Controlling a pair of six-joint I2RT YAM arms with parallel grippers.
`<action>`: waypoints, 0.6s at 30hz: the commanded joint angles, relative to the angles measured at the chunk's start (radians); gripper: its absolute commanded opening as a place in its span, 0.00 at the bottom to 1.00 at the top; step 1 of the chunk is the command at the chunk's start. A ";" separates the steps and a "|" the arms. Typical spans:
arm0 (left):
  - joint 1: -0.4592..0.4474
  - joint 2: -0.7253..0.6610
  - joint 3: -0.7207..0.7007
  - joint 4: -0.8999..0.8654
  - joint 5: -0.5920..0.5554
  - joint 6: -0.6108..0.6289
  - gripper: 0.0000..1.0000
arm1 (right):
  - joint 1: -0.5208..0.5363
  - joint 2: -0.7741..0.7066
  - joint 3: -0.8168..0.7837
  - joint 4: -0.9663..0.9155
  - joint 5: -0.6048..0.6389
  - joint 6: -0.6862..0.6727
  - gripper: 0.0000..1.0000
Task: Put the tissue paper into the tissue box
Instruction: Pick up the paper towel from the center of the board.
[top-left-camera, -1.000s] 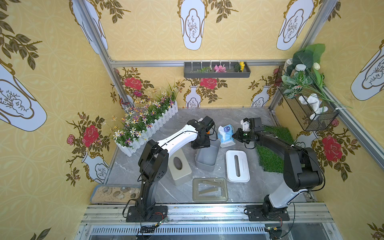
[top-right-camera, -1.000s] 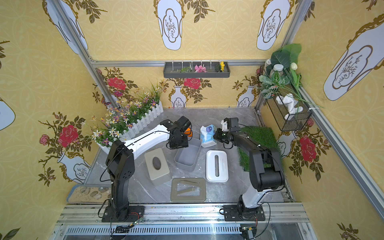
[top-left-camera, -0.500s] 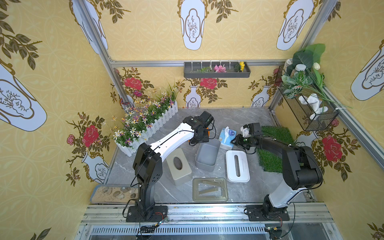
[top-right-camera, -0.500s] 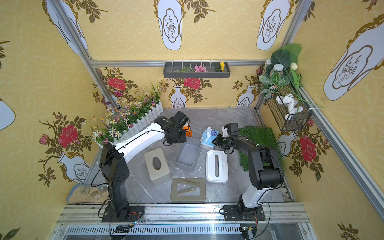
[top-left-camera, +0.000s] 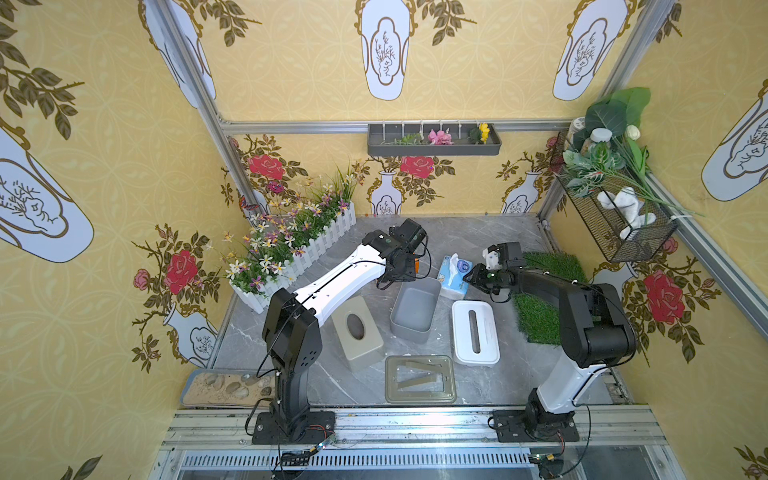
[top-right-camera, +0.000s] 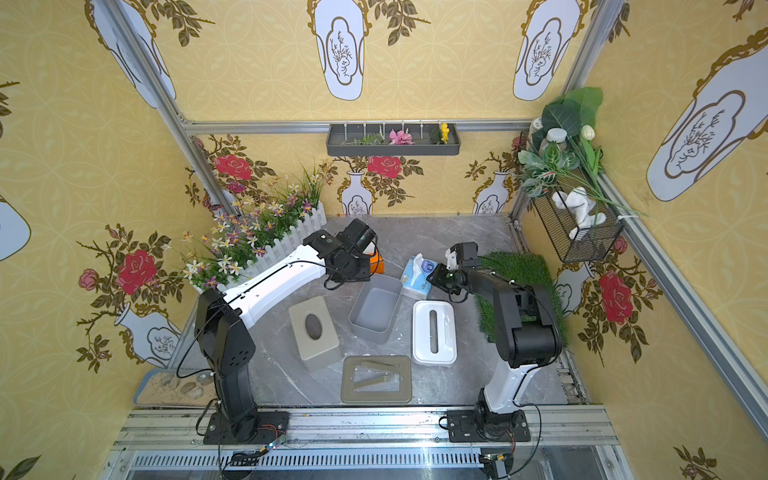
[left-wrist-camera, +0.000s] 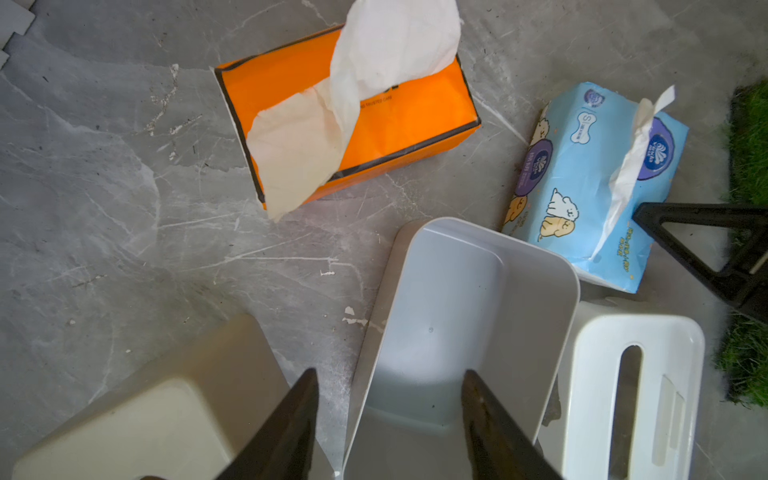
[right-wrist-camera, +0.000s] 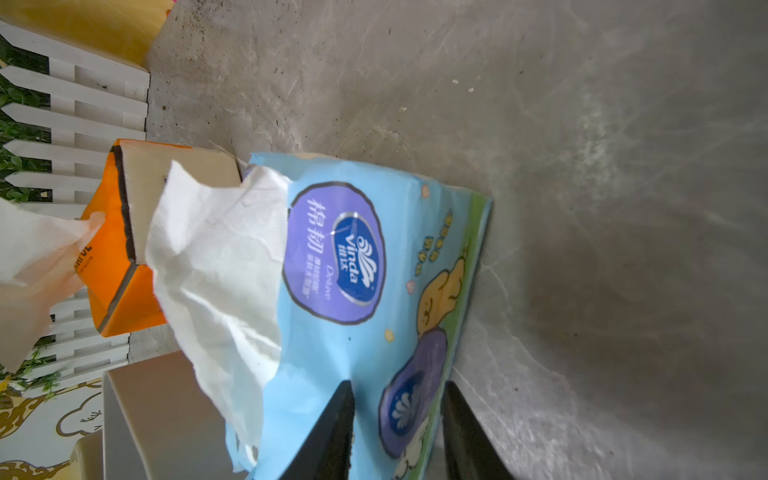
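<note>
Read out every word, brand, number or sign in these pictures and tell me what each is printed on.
"Vinda": purple badge on the blue tissue pack.
"维达": same badge.
"棉韧": same badge.
"Deluxe": same badge.
"S": white bone shape on that pack.
"TRUSTED CARE": orange tissue pack, faint, beginning covered by tissue.
Remaining small print on both packs: too blurred to read.
</note>
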 joint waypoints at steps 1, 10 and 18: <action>0.008 -0.007 -0.004 -0.014 -0.027 0.021 0.57 | -0.002 0.021 -0.008 0.072 -0.049 0.003 0.32; 0.043 -0.044 -0.042 0.001 -0.046 0.035 0.57 | -0.005 0.018 -0.039 0.127 -0.093 0.033 0.01; 0.054 -0.079 -0.098 0.015 -0.044 0.038 0.56 | -0.006 -0.086 -0.034 0.136 -0.095 0.083 0.00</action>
